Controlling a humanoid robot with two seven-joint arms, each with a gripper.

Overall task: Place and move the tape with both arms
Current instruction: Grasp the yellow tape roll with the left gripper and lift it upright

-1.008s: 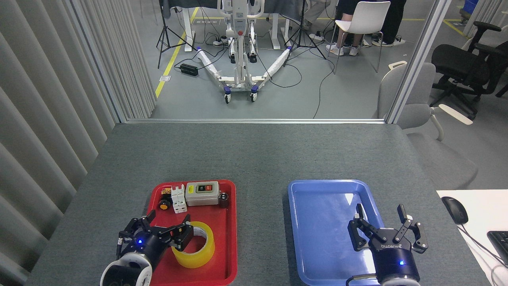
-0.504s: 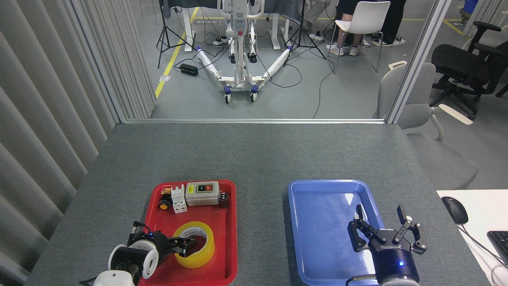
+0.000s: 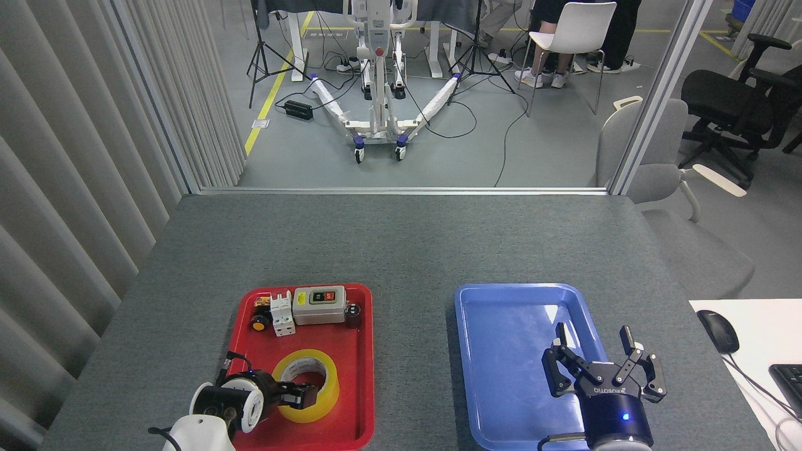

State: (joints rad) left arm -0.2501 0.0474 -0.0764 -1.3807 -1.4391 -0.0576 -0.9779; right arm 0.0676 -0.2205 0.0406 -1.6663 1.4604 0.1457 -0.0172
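Left arm [image 3: 301,396] low at tape [image 3: 319,376]

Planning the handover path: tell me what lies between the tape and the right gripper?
In the head view, only red tray rim, bare table and blue tray separate tape from right gripper.

The tape [image 3: 310,385] is translucent yellow around a white core. It lies in a red tray [image 3: 358,351], which also holds a beige switch box [image 3: 319,305] with red and green buttons, a white breaker [image 3: 282,312] and a small yellow-capped button [image 3: 258,323]. The right tray [image 3: 501,351] is glossy blue. The table [image 3: 401,244] is speckled dark grey. The left gripper [image 3: 304,396] is black on a white and black arm; the right gripper [image 3: 596,341] is black with white lettering and a blue light. At far right a black mouse [image 3: 718,330] sits on a white desk [image 3: 764,338].
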